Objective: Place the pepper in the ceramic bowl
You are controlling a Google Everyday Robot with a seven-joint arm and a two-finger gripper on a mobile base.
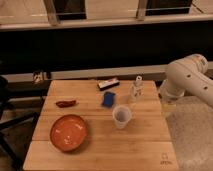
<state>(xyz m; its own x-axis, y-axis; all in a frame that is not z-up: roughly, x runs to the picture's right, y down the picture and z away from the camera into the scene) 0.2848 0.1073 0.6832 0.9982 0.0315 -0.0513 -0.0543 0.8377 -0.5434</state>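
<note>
The pepper, a small dark red chili, lies on the left side of the wooden table, behind the bowl. The ceramic bowl, wide, shallow and orange-red, stands empty at the front left. My white arm bulks at the right edge of the table. My gripper shows just off the table's right edge, far to the right of the pepper and the bowl. It holds nothing that I can see.
A blue rectangular block lies at the table's middle back. A white translucent cup stands in front of it. A dark flat bar lies at the back edge. A dark chair is at the left.
</note>
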